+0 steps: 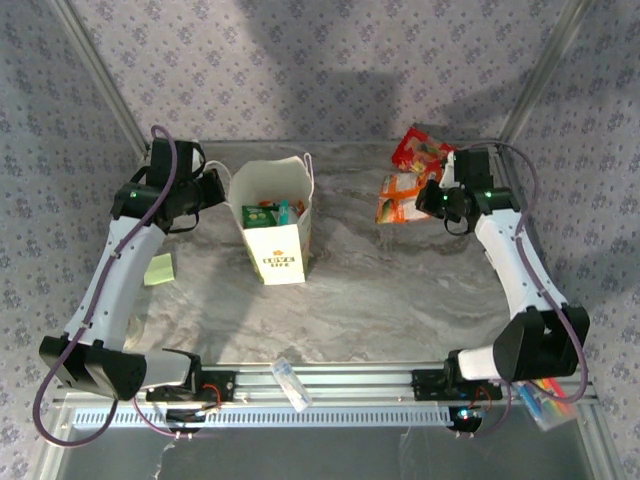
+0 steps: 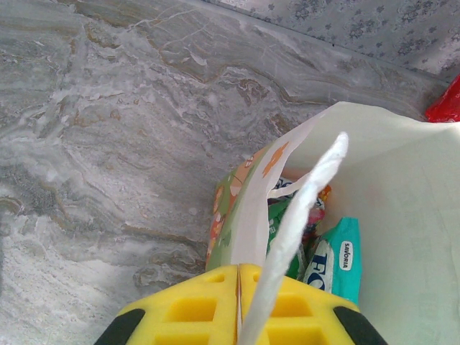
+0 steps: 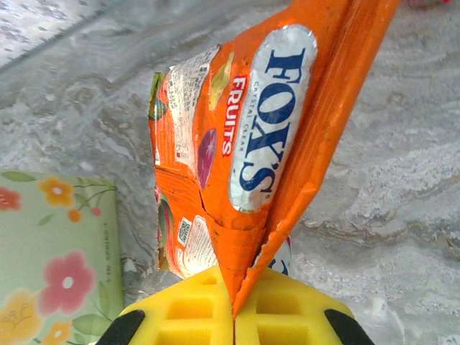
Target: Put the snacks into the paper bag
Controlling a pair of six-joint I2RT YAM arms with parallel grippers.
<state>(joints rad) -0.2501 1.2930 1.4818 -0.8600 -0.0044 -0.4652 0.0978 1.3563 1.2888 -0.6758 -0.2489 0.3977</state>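
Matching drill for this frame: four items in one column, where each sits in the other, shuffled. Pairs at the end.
Items
1. orange packet
2. teal packet
3. red packet
4. clear tube

Places
A. on the rail between the arm bases
B. inside the paper bag
C. clamped in the right pincer
D. lying at the far right of the table, ungripped

Pairs: 1-C, 2-B, 3-D, 4-A

The left arm point(image 1: 105, 275) and right arm point(image 1: 515, 260) had white links, black joints, green lights and purple cables; the left pincer point(image 2: 238, 295) and right pincer point(image 3: 233, 305) bore yellow gridded pads.
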